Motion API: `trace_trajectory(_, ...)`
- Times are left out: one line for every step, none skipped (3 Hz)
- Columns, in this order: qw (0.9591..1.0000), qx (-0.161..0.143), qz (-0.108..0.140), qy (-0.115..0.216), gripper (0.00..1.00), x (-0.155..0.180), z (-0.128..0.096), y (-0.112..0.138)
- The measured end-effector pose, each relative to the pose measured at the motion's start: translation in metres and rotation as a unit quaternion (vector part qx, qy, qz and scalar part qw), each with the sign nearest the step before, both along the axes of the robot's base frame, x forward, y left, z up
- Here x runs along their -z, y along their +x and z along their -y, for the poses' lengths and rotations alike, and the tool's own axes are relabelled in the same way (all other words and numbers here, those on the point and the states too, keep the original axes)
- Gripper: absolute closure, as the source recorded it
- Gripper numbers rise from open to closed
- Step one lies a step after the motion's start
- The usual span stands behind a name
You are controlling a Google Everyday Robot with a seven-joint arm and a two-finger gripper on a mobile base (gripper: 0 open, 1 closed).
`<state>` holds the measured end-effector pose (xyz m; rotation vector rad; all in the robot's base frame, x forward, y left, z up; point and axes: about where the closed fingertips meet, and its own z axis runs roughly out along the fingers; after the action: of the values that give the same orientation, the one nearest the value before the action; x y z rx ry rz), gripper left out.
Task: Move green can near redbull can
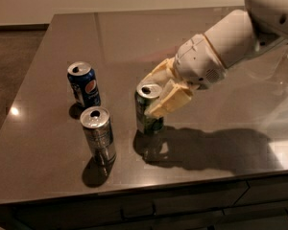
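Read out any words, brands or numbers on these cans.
Blue drink can: round red, white and blue emblem; its lettering cannot be read.
Slim silver-grey can: print cannot be read.
Green drink can, held in the cream gripper: pale swirls, no readable text.

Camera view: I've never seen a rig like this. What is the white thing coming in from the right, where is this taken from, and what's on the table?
The white thing is a robot arm reaching in from the right. At its end is the gripper, whose two cream fingers are closed on the green can, one on each side near its top. There is only this one picture. It looks down on a dark, glossy table from near its front edge, and where the camera is mounted does not show. Two more cans stand upright to the left: a blue Pepsi can further back and a slim silver redbull can nearer the front. The green can is right of the redbull can, not touching it. I cannot tell whether it rests on the table or is slightly lifted.
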<state>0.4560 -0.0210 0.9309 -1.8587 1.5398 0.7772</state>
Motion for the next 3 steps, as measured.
trace_trajectory(0.9998, -0.014, -0.013, 0.001, 0.82, 0.014, -0.01, -0.013)
trace_trajectory(0.9996, -0.022, -0.016, 0.009, 0.59, 0.022, -0.018, -0.021)
trace_trajectory(0.9991, -0.032, -0.013, 0.025, 0.35, 0.024, -0.029, -0.031)
